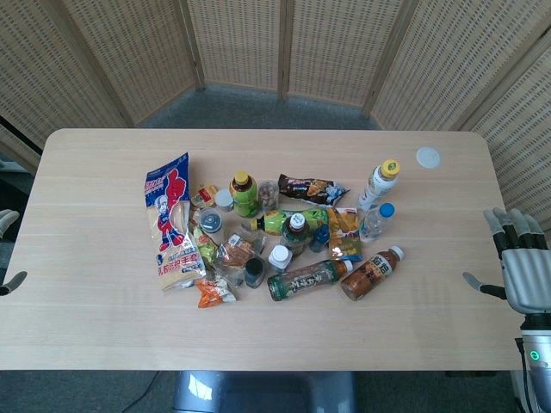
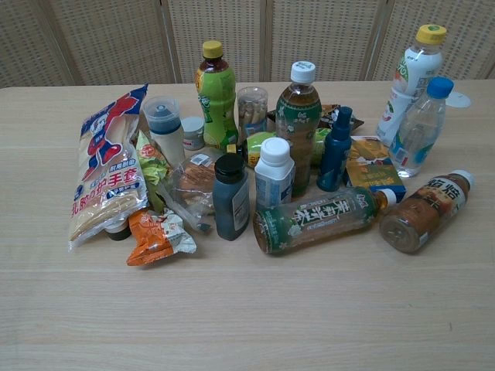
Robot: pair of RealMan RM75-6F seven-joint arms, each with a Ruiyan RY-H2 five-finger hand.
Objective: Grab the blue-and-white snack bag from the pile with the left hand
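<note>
- Chinese characters are printed in red and blue on the blue-and-white snack bag (image 1: pixel 173 222); a cartoon figure is seen near its top, and the remaining text is too small to be read.
- White Chinese characters are carried on the label of the lying green tea bottle (image 2: pixel 319 219); two large characters are shown on the brown bottle (image 2: pixel 426 209) beside it.
- Writing on the other labels cannot be made out.
- The snack bag is located at the left edge of the pile, lying flat along the table (image 1: pixel 86 327), with its lower end touching an orange packet (image 2: pixel 155 236).
- The bag is long and partly clear, with pale contents visible through its side in the chest view.
- Bare tabletop is found left of the bag and along the whole near edge; the pile is kept to the centre.
- A white disc (image 1: pixel 428 157) lies alone near the far right corner.
- The left hand (image 1: pixel 9 249) is seen only as fingertips at the left frame edge, well apart from the bag; it is open.
- The right hand (image 1: pixel 519 262) is held at the right table edge, fingers extended and spread, with nothing held.
</note>
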